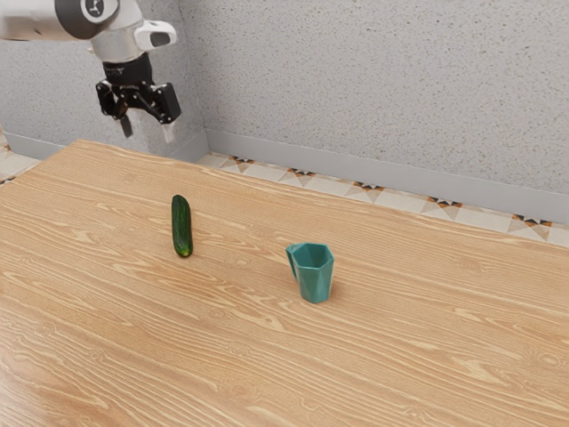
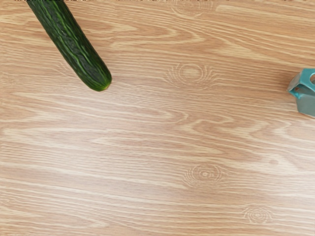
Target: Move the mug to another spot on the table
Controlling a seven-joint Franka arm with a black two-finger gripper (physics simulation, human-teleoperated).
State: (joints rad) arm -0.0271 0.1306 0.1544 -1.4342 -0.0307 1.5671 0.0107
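A teal faceted mug (image 1: 312, 270) stands upright on the wooden table (image 1: 107, 356), right of centre in the exterior view. A slice of the mug (image 2: 304, 92) also shows in the wrist view. My black gripper (image 1: 147, 132) hangs high above the table's far left corner, well away from the mug. Its fingers point down, spread apart, with nothing between them.
A dark green cucumber (image 1: 181, 226) lies on the table between my gripper and the mug; the cucumber (image 2: 72, 43) also appears in the wrist view. Beyond the table's far edge are a patterned floor strip (image 1: 373, 191) and a grey wall (image 1: 373, 80).
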